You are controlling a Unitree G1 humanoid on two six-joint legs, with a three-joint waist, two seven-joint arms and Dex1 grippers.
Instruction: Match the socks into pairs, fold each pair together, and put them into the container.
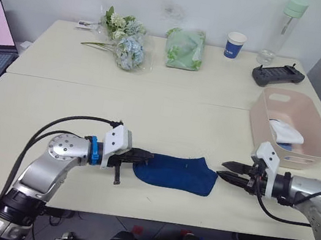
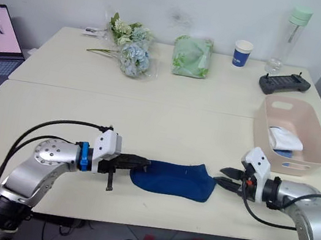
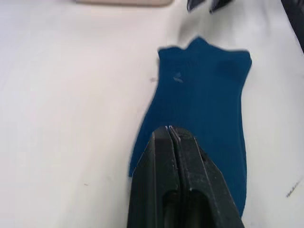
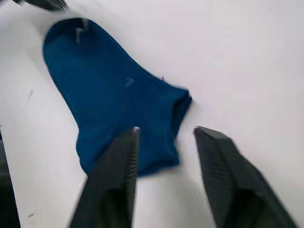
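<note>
Left gripper pinched closed, right gripper spread, both low.

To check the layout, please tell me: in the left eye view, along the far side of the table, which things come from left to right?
Flowers → pale green cloth bundle → blue paper cup → clear bottle → black controller.

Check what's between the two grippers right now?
The navy sock lies flat between left gripper, shut over its toe end, and open right gripper at its cuff, seen in the left eye view.
</note>
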